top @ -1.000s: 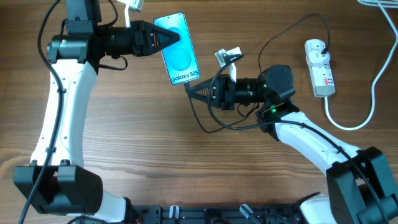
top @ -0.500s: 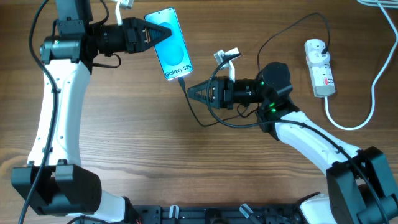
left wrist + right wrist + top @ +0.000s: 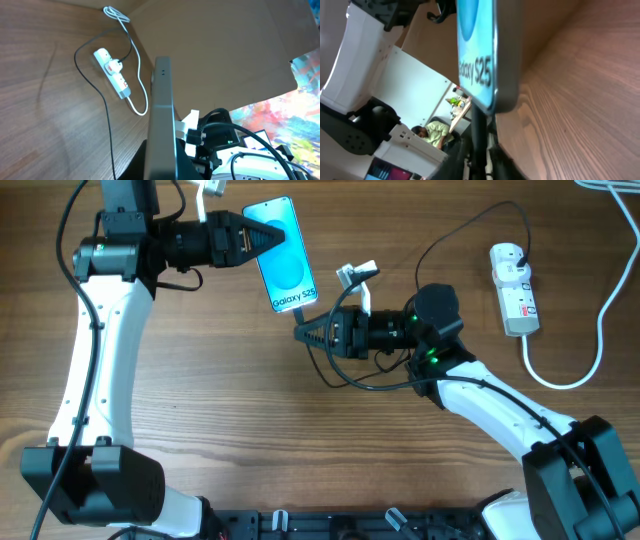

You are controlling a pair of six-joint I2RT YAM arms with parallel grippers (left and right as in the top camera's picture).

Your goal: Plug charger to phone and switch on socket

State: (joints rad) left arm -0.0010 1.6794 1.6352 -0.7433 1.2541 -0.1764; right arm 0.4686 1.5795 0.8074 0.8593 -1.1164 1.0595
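My left gripper (image 3: 262, 240) is shut on the top end of the phone (image 3: 285, 268), which shows a light blue screen with "Galaxy S25", and holds it above the table. The phone appears edge-on in the left wrist view (image 3: 162, 120) and from below in the right wrist view (image 3: 482, 50). My right gripper (image 3: 303, 332) is shut on the charger plug tip (image 3: 479, 132), which meets the phone's bottom edge. The thin black charger cable (image 3: 450, 235) runs to a white plug in the white socket strip (image 3: 514, 288), which also shows in the left wrist view (image 3: 112, 72).
The strip's thick white cord (image 3: 600, 330) loops along the right side of the table. A slack loop of black cable (image 3: 345, 380) lies on the wood under my right arm. A brown board (image 3: 215, 50) stands behind the table.
The left gripper kept the phone nearly in place. The right gripper moved slightly left, keeping the plug tip at the phone's bottom edge.
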